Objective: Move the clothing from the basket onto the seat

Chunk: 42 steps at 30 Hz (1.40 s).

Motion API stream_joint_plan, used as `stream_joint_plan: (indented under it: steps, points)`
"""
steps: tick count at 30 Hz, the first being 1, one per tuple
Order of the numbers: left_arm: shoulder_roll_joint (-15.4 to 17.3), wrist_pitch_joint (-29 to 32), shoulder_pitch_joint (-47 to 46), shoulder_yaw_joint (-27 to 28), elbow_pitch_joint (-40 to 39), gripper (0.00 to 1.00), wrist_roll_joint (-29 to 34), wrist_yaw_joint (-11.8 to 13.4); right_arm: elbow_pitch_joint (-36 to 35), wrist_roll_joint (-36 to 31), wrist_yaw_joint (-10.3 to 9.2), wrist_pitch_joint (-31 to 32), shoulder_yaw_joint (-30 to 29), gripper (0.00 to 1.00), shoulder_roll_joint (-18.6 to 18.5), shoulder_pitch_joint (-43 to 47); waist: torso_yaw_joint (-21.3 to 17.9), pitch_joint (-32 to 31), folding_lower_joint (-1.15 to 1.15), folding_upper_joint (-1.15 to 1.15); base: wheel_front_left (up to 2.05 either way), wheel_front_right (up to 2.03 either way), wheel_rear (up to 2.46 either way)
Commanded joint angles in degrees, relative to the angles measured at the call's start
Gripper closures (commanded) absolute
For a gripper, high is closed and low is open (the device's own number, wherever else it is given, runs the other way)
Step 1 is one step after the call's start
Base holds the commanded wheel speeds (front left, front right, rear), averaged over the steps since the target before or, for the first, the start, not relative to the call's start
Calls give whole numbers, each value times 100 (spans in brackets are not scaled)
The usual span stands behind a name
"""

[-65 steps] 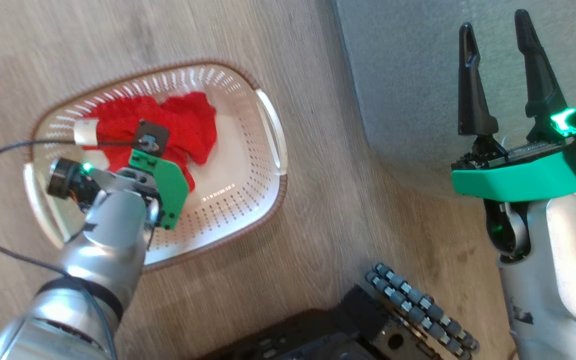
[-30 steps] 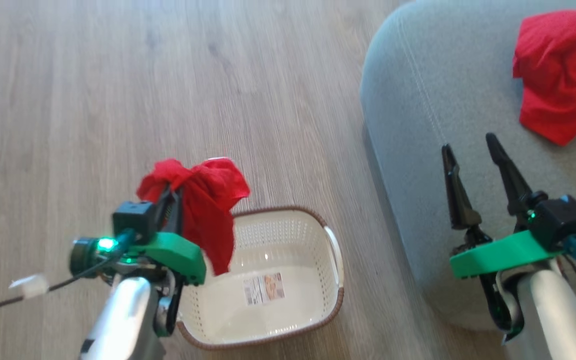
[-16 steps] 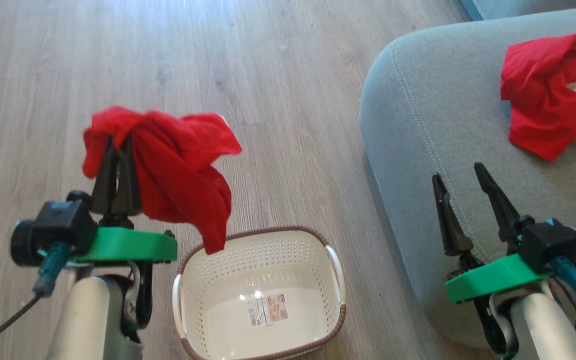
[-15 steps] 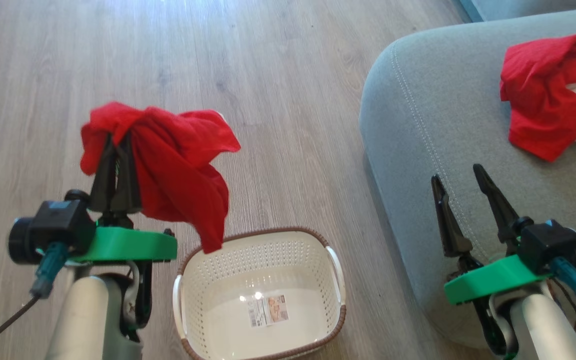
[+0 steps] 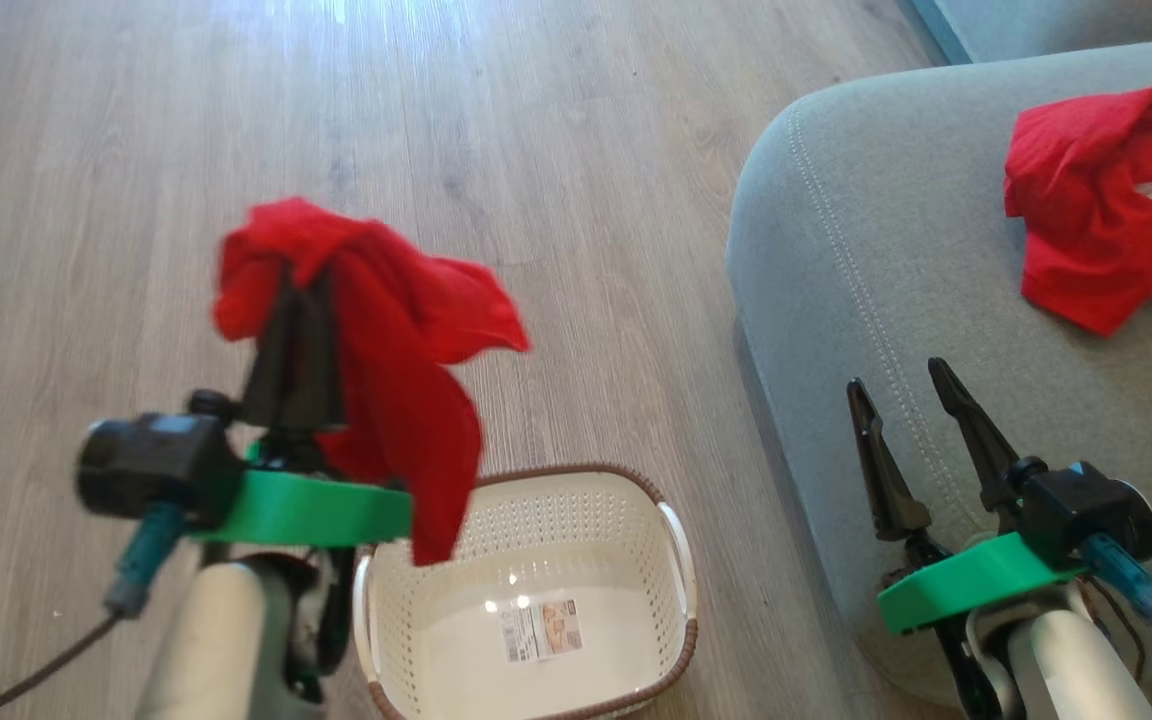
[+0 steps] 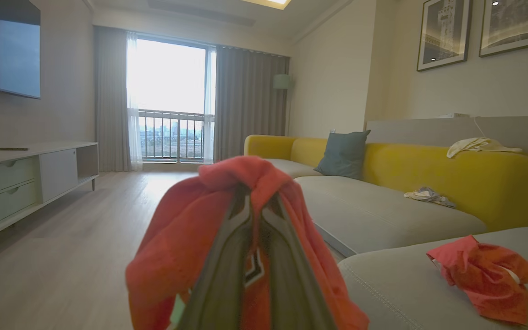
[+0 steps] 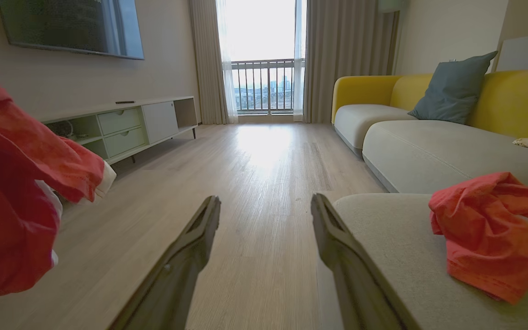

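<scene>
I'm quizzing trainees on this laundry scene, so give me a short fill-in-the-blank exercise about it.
The left gripper is shut on a garment coloured ____.
The basket stands on the ____.
The other garment lies on the grey ____.
The right gripper is ____.
Missing: red; floor; seat; open.

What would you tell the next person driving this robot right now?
Left gripper: shut on a red garment, lifted clear of the basket.
Right gripper: open, holding nothing, near the seat's edge.
Basket: on the floor, no clothes inside, just a label sticker.
Done: the other red garment lies on the seat.
Left to do: carry the held garment over to the seat and let go.
</scene>
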Motion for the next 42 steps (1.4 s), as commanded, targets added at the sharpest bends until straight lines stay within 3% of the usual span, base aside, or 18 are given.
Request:
stream_joint_plan:
  steps: [1,15,26,30,36,42]
  points:
    - [40,-29,-345,9,-158,100,-1,-81,-188,-43,-1,-37,111,0,20,-184,6,37,1,0,0,0,0]
    - [39,-29,-405,-1126,240,100,-123,-266,-181,-30,-1,-37,141,0,61,-242,25,111,1,0,0,0,0]
    - [39,-29,-476,-1183,357,100,-118,-210,-264,57,-1,-37,368,0,-42,-239,13,122,1,0,0,0,0]
    - [39,-29,-487,-1160,358,100,-98,-200,-460,225,-1,-37,863,0,-304,-259,13,140,1,0,0,0,0]
    - [39,-29,-513,-1190,371,100,-14,-221,-775,446,-1,-37,1893,0,-976,-442,10,169,1,0,0,0,0]
    - [39,-29,-575,-1414,401,100,145,-355,-578,620,-1,-37,2495,0,-1372,-873,46,196,1,0,0,0,0]
